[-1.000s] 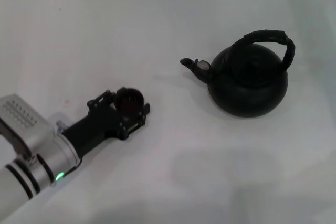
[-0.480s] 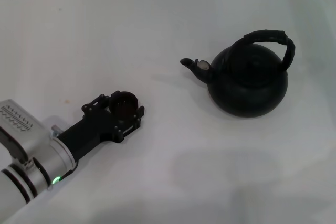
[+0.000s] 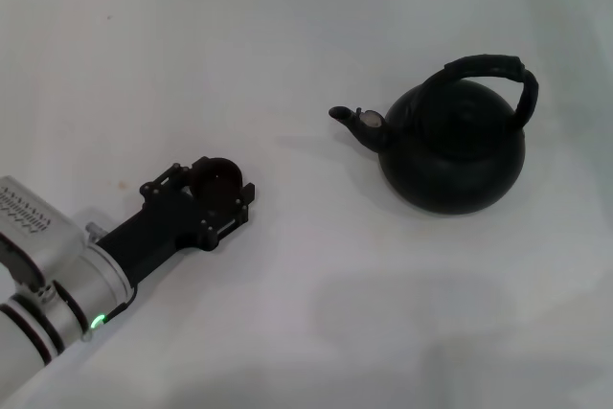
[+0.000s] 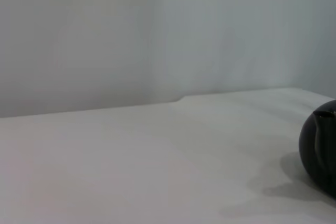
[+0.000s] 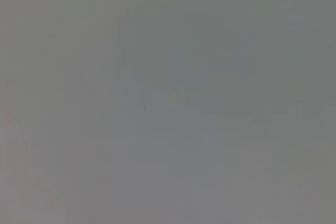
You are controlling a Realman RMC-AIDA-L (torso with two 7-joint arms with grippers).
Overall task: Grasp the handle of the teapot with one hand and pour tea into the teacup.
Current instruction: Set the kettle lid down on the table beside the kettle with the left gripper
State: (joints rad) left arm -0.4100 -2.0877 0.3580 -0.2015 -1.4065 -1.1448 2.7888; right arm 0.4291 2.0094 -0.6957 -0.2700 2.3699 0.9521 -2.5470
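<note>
Matte black teapot [image 3: 452, 146] with black handle [image 3: 490, 71] and black-tipped spout [image 3: 359, 121]; dark, perhaps brown-black teacup [image 3: 217, 180]; black left gripper [image 3: 199, 200] on silver arm; white table [image 3: 316, 313].

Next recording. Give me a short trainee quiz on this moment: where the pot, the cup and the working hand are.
1. Multiple choice: the spout of the teapot points toward A) the robot's left, B) the robot's right, C) straight up.
2. Fill in: the teacup sits between the ___ of the left hand.
3. True or false: the teacup stands directly under the spout, ready for pouring.

Key: 1. A. 2. fingers. 3. False: the teacup is well off to the robot's left of the teapot, with bare table between them.
</note>
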